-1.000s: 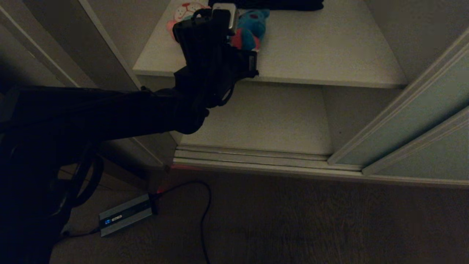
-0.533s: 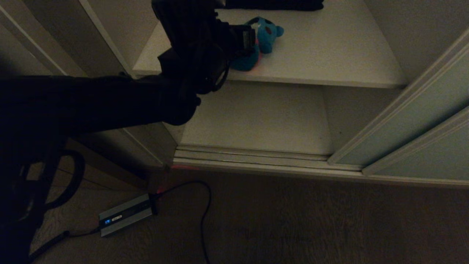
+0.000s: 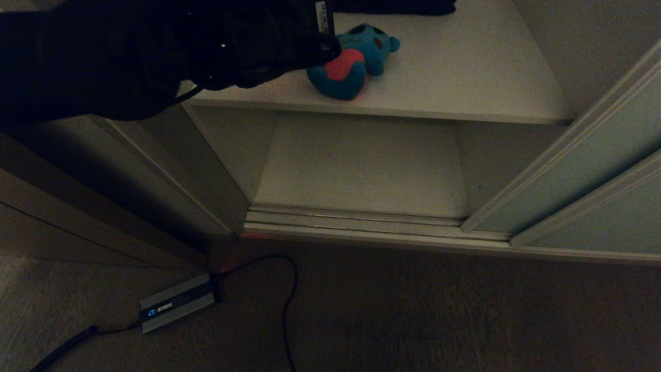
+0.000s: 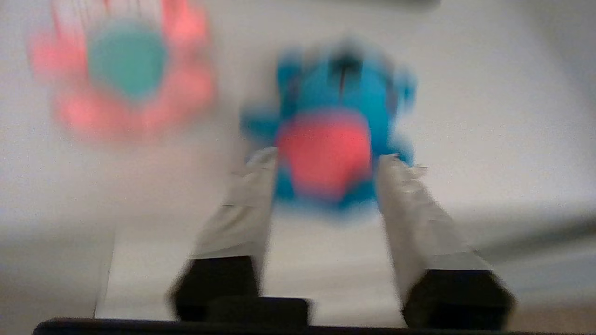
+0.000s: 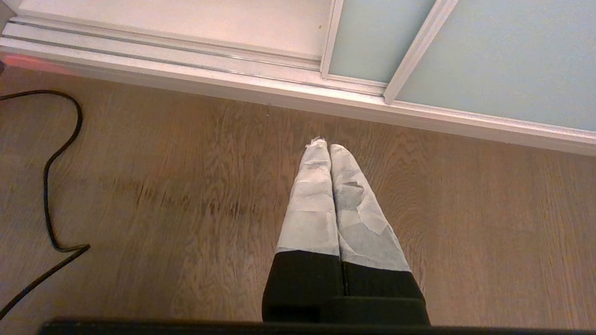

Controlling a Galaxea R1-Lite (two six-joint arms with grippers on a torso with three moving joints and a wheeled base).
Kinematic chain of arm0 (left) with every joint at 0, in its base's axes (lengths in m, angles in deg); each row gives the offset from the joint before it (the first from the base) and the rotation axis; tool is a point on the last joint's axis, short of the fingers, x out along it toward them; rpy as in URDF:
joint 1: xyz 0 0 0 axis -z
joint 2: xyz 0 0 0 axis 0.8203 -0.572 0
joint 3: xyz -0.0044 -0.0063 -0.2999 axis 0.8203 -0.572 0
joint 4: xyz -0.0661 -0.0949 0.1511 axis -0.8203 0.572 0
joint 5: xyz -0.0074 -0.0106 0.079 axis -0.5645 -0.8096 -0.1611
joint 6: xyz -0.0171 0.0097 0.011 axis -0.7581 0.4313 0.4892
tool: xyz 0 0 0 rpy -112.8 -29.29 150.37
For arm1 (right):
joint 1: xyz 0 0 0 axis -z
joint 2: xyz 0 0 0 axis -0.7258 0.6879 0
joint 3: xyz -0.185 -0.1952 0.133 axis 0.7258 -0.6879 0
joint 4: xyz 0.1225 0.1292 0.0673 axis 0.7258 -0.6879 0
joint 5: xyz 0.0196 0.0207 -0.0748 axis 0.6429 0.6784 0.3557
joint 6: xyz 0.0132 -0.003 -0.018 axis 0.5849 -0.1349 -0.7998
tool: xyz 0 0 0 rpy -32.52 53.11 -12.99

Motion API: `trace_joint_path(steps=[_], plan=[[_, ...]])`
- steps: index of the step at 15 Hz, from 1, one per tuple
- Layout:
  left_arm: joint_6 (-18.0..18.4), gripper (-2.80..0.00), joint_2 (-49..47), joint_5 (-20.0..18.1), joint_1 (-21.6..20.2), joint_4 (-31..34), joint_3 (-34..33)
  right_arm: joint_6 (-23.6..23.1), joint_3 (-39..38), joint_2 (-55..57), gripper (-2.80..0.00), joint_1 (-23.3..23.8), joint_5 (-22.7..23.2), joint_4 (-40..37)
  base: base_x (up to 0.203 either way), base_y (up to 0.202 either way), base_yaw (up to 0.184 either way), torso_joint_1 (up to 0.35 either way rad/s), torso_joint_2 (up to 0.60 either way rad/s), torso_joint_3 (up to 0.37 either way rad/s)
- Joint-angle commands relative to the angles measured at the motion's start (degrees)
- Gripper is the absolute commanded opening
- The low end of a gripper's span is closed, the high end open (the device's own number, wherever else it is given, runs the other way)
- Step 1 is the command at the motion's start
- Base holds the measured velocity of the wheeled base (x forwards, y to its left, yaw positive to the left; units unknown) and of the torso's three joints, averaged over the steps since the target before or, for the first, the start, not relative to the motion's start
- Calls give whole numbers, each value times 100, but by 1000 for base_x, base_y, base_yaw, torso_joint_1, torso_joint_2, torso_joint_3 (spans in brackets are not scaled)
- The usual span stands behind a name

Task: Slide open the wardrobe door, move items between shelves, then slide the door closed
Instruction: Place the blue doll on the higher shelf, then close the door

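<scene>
Head view: the teal plush toy (image 3: 351, 62) with its red-pink belly lies on the upper shelf (image 3: 465, 72), the dark left arm just left of it. No writing is readable.

Left wrist view: the left gripper (image 4: 326, 163) stands partly spread on either side of the toy — contact unclear; the pink plush (image 4: 125, 74) lies beside it.

Right wrist view: the right gripper (image 5: 329, 148) — pads pressed together — hangs over the wood floor (image 5: 163, 195) near the sliding wardrobe door (image 5: 489, 56).

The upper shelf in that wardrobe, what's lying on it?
On the upper shelf lie a teal plush toy with a red belly, a pink plush toy beside it, and dark cloth further back. The left arm hides the shelf's left part.
</scene>
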Motion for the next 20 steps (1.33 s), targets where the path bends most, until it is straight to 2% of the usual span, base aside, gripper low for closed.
trace_joint_path(steps=[1, 2, 3, 5, 7, 11, 14, 17, 20], plan=[[-294, -280, 429, -65, 10, 2084, -11, -5, -25, 7, -280, 0, 2, 0, 0, 0, 0, 0, 0, 0], [-378, -280, 450, -193, 5, 2875, 24, -5, -24, 7, -280, 0, 2, 0, 0, 0, 0, 0, 0, 0], [-480, -280, 420, -326, -6, 3393, 67, -5, -21, 7, -280, 0, 2, 0, 0, 0, 0, 0, 0, 0], [-799, -280, 78, -493, -63, 3632, 100, -5, -24, 7, -280, 0, 2, 0, 0, 0, 0, 0, 0, 0], [-955, -280, -287, -594, -124, 3502, 113, -5, -18, 7, -280, 0, 2, 0, 0, 0, 0, 0, 0, 0], [-952, -280, -838, -622, -330, 1458, 129, -5, -26, 7, -280, 0, 2, 0, 0, 0, 0, 0, 0, 0], [-727, -280, -948, -630, -396, 817, 149, -5, -24, 7, -280, 0, 2, 0, 0, 0, 0, 0, 0, 0], [-699, -280, -1043, -652, -414, 193, 157, -5, -18, 7, -280, 0, 2, 0, 0, 0, 0, 0, 0, 0], [-418, -280, -1400, -748, -424, -548, 157, -5, -18, 7, -280, 0, 2, 0, 0, 0, 0, 0, 0, 0]])
